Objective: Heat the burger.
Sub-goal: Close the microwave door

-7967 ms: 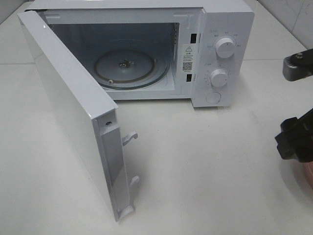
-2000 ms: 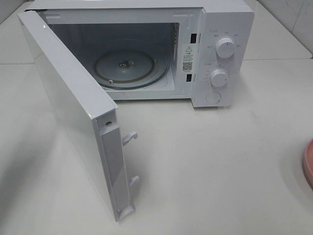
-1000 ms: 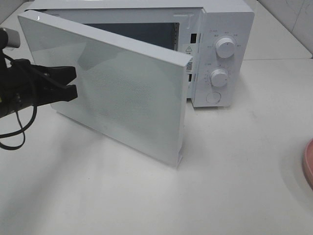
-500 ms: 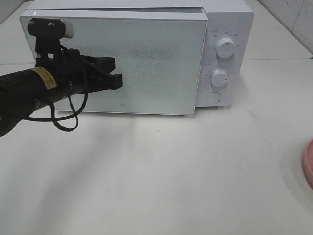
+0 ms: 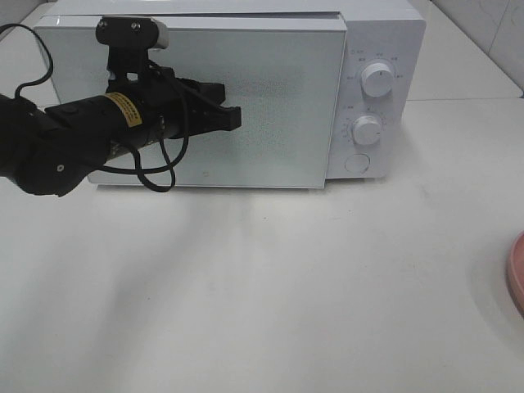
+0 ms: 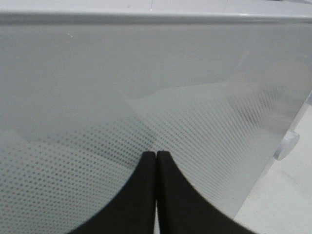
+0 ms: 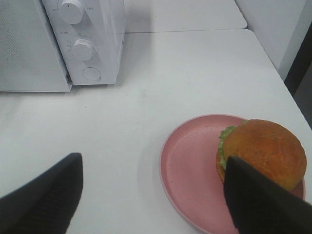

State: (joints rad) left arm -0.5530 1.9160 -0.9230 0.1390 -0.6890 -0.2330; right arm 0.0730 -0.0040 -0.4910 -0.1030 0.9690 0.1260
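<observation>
The burger [image 7: 265, 151] lies on the far-right part of a round pink plate [image 7: 190, 170] in the right wrist view; only the plate's edge [image 5: 517, 274] shows in the high view. My right gripper [image 7: 152, 165] is open above the plate's near side, one finger [image 7: 258, 204] overlapping the burger's edge. The white microwave [image 5: 381, 33] has its door [image 5: 278, 98] almost shut. My left gripper [image 5: 236, 119] is shut, its tips [image 6: 156, 155] against the door's front [image 6: 146, 87].
Two white dials [image 5: 377, 79] [image 5: 368, 129] and a round button sit on the microwave's right panel. The microwave also shows in the right wrist view [image 7: 92, 39]. The white table [image 5: 286, 286] runs from the microwave to the plate at the right edge.
The microwave door has swung from wide open to almost shut, pushed by my left gripper. Over the last half second the left gripper has slid rightwards along the almost shut door.
</observation>
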